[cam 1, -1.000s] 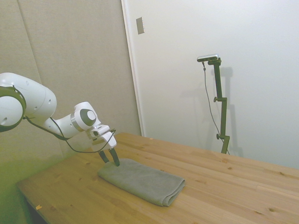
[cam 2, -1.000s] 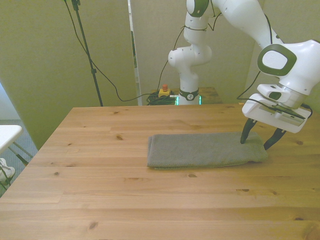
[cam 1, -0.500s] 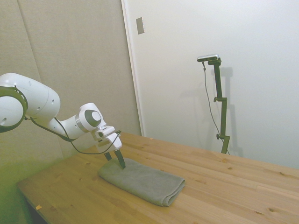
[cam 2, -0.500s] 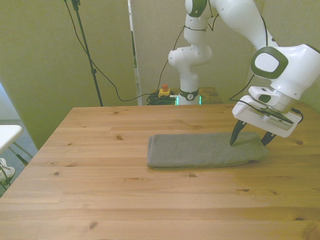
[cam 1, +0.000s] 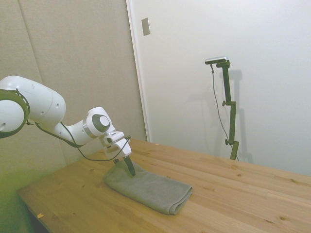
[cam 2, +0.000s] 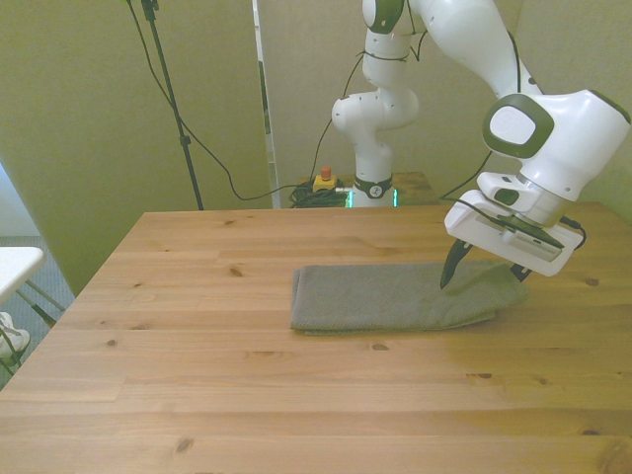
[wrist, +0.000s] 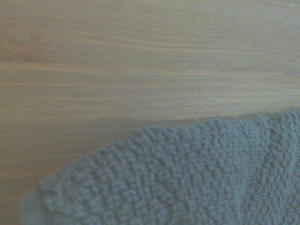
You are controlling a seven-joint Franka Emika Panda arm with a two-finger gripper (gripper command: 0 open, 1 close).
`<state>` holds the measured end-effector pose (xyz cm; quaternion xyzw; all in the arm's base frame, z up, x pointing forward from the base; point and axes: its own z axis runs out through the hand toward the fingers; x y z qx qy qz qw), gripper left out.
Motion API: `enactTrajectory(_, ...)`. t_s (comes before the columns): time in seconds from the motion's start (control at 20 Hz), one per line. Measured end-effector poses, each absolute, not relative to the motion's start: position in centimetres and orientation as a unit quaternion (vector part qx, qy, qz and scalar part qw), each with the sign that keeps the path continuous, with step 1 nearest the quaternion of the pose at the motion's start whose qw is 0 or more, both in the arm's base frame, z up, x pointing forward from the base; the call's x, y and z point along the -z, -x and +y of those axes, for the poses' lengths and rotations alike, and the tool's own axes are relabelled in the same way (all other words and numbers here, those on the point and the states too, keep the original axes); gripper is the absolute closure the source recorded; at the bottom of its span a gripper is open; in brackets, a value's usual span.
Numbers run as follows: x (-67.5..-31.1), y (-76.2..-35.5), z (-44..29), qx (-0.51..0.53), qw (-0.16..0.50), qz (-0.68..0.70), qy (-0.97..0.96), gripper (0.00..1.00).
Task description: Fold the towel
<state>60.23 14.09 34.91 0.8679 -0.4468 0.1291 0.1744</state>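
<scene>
The grey-olive towel point(cam 2: 385, 296) lies folded into a long strip on the wooden table point(cam 2: 197, 395), lengthwise across the front view. My gripper point(cam 2: 481, 279) is open and tilted, its dark fingertips down at the towel's end on the front view's right. One fingertip point(cam 2: 446, 277) presses on the cloth; the other is partly hidden behind the rucked end. In the side view the gripper point(cam 1: 124, 166) stands on the towel's point(cam 1: 150, 189) left end. The wrist view shows a terry corner of the towel point(wrist: 187, 187) on bare wood point(wrist: 140, 56).
Behind the table's far edge are a yellow box with a red button point(cam 2: 324, 181) and cables. A white object point(cam 2: 15, 267) shows at the front view's left edge. Bare wood surrounds the towel on all sides.
The gripper has slid along the towel toward the front view's left, staying open. The towel's end under it has bunched up slightly.
</scene>
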Motion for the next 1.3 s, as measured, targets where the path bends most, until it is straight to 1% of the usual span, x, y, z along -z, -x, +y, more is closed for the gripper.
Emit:
enactTrajectory(0.6,-34.2,-59.9,14.0,-0.126,0.175,-0.444,-0.870,1.00)
enactTrajectory(0.85,-34.5,-60.2,13.3,-0.132,0.165,-0.445,-0.870,1.00)
enactTrajectory(1.05,-35.7,-60.4,12.3,-0.140,0.156,-0.449,-0.868,1.00)
enactTrajectory(1.3,-39.3,-60.4,9.2,-0.148,0.133,-0.462,-0.864,1.00)
